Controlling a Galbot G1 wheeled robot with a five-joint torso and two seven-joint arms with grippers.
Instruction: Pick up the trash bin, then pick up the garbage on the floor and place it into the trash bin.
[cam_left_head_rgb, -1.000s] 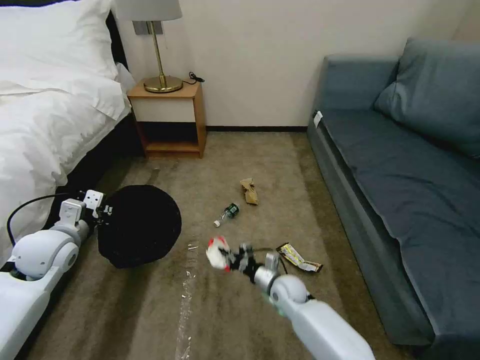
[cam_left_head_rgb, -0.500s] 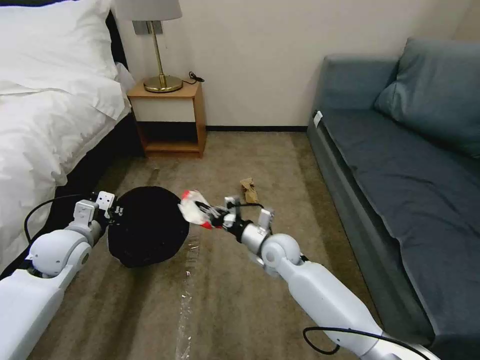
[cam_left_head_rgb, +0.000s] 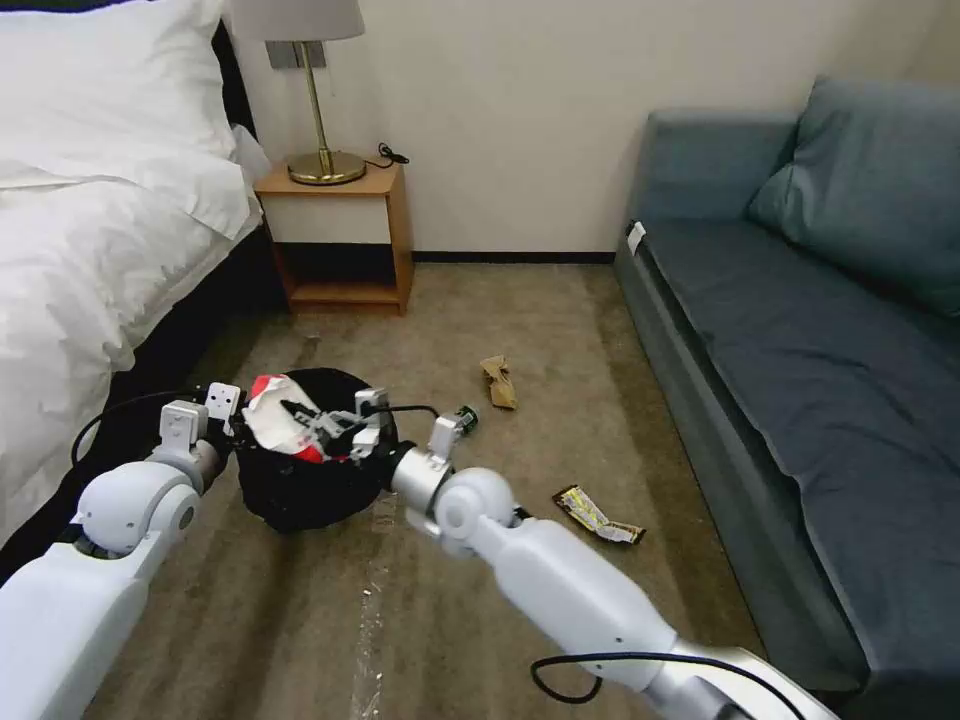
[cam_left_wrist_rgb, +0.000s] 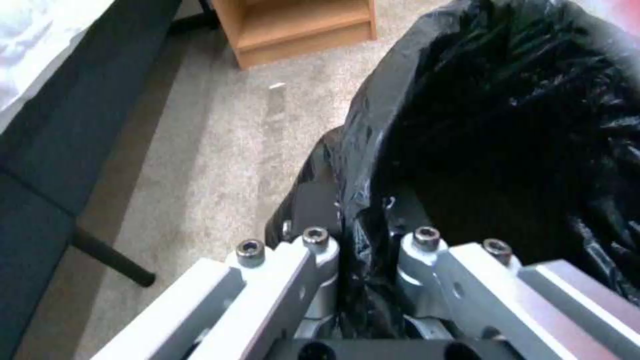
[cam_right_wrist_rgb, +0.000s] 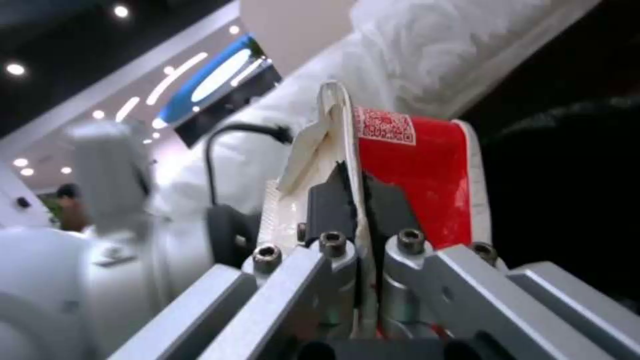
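My left gripper (cam_left_head_rgb: 228, 428) is shut on the rim of the trash bin (cam_left_head_rgb: 312, 490), whose black bag (cam_left_wrist_rgb: 507, 125) shows crinkled in the left wrist view. The bin hangs above the carpet at lower left. My right gripper (cam_left_head_rgb: 318, 424) is shut on a crumpled red-and-white wrapper (cam_left_head_rgb: 275, 418), holding it right over the bin's mouth. The right wrist view shows the wrapper (cam_right_wrist_rgb: 413, 175) pinched between the fingers (cam_right_wrist_rgb: 328, 210). On the floor lie a yellow-and-black wrapper (cam_left_head_rgb: 596, 515), crumpled brown paper (cam_left_head_rgb: 498, 381) and a small bottle (cam_left_head_rgb: 466, 416), partly hidden by my right wrist.
A white bed (cam_left_head_rgb: 90, 240) runs along the left. A wooden nightstand (cam_left_head_rgb: 340, 235) with a brass lamp (cam_left_head_rgb: 322, 150) stands at the back wall. A blue sofa (cam_left_head_rgb: 800, 360) fills the right side. Brown carpet (cam_left_head_rgb: 450, 620) lies open between them.
My right arm swung left and up, carrying the red-and-white wrapper from mid-floor to over the bin. The left arm brought the bin slightly right and farther out.
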